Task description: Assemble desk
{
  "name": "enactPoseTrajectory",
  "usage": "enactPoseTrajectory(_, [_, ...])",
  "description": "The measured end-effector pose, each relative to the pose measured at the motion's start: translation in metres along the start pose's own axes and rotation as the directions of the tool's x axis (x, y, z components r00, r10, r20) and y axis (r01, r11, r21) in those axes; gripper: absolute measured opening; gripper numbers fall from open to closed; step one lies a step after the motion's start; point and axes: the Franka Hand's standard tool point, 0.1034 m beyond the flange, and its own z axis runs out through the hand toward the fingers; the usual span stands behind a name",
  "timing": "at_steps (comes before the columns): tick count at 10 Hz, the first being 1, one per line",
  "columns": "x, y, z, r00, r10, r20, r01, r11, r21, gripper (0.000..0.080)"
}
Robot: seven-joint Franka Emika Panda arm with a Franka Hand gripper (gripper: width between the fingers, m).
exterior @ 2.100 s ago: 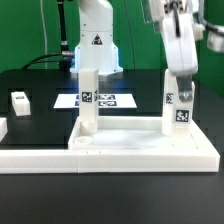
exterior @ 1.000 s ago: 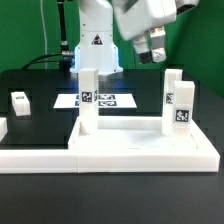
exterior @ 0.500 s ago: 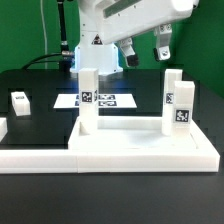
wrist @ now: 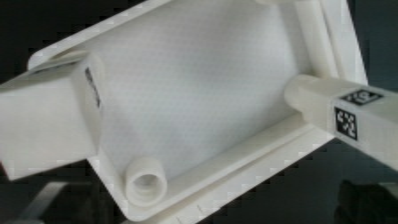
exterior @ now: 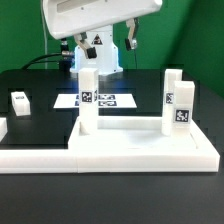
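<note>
1. While the gripper (exterior: 108, 42) hangs high above the far side of the scene, its jaws stand apart and hold nothing.
2. The tabletop slab (exterior: 140, 148) lies flat in the middle of the black worktop (exterior: 40, 95), towards the exterior view's right.
3. Three legs stand upright on the slab: one leg (exterior: 88, 98) at its far left corner, the other two legs by its far right corner.
4. A small white block (exterior: 19, 101) sits on the worktop at the exterior view's left, well apart from the slab.
5. The marker board (exterior: 108, 100) lies flat beyond the slab, behind the far left leg.
6. In the wrist view, the slab's raised rims (wrist: 267, 165) and a round socket (wrist: 146, 183) show beside a tagged leg.
</note>
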Motion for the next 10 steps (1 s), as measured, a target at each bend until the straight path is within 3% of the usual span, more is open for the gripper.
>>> enactPoseTrajectory(5, [-0.004, 0.008, 0.001, 0.942, -0.334, 0.022, 0.334, 0.942, -0.003, 0.0649])
enactPoseTrajectory(6, [-0.016, 0.025, 0.001, 0.915, -0.398, 0.066, 0.399, 0.917, -0.002, 0.0649])
enactPoseTrajectory(7, [-0.025, 0.044, -0.002, 0.859, -0.502, 0.1, 0.507, 0.861, -0.028, 0.0649])
enactPoseTrajectory(8, [-0.037, 0.074, -0.005, 0.8, -0.587, 0.125, 0.593, 0.805, -0.021, 0.0649])
enactPoseTrajectory(10, [-0.034, 0.107, -0.01, 0.643, -0.754, 0.136, 0.761, 0.649, -0.004, 0.0649])
